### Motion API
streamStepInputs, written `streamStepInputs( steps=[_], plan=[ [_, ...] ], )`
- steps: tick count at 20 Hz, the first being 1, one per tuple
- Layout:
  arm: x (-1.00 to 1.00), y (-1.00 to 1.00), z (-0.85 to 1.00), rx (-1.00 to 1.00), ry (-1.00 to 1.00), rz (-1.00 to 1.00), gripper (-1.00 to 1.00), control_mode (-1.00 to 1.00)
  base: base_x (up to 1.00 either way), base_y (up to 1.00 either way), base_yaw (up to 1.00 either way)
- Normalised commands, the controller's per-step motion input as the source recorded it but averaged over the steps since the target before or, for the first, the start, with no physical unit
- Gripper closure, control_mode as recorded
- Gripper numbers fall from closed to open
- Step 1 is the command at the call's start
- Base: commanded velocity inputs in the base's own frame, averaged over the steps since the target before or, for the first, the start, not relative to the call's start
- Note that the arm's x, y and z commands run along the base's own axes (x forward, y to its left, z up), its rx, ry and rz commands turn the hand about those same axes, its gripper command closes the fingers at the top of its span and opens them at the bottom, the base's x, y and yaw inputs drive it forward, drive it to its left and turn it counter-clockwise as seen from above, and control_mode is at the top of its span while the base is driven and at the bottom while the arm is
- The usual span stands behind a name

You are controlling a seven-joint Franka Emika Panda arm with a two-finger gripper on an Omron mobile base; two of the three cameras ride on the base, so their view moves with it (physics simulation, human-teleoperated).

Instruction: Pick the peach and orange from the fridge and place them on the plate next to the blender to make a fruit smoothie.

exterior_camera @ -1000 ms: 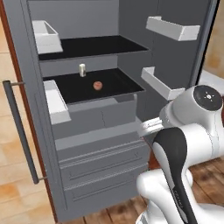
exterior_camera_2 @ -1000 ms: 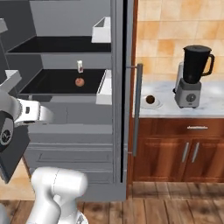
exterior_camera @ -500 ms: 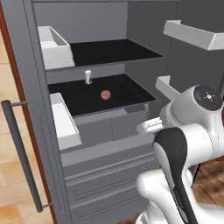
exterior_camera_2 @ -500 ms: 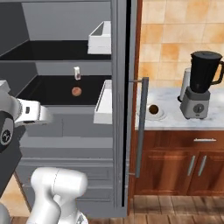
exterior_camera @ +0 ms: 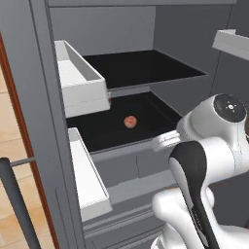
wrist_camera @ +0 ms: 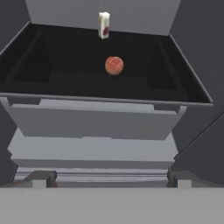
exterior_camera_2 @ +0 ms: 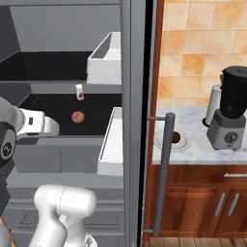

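Note:
The peach (wrist_camera: 114, 65), a pinkish-red ball, lies on the black middle shelf (wrist_camera: 57, 81) of the open fridge (exterior_camera: 187, 46); it also shows as the peach (exterior_camera: 130, 121) and the peach (exterior_camera_2: 77, 116). My gripper (wrist_camera: 109, 180) is open, well short of the shelf's front edge and in line with the peach, nothing between its fingertips (wrist_camera: 41, 178). The orange (exterior_camera_2: 176, 138) sits on the white plate (exterior_camera_2: 164, 143) on the counter, left of the blender (exterior_camera_2: 232, 116).
A small cream bottle (wrist_camera: 104, 25) stands at the back of the shelf behind the peach. White door bins (exterior_camera: 80, 85) hang on the left door. The fridge's bar handle (exterior_camera_2: 164, 169) stands before the plate. A white cylinder (exterior_camera_2: 212, 103) is beside the blender.
The base has driven closer to the fridge, so the shelves and peach loom larger in both base views. The peach lies where it was on the shelf.

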Motion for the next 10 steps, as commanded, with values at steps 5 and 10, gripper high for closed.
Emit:
streamStepInputs(
  steps=[5,10],
  plan=[
    [0.18,0.04,0.00,0.00,0.00,-0.01,-1.00,-1.00,0.59,0.21,-0.03],
    [0.95,0.10,-0.13,0.00,0.00,-0.07,-1.00,-1.00,0.00,0.00,0.00]
  ],
)
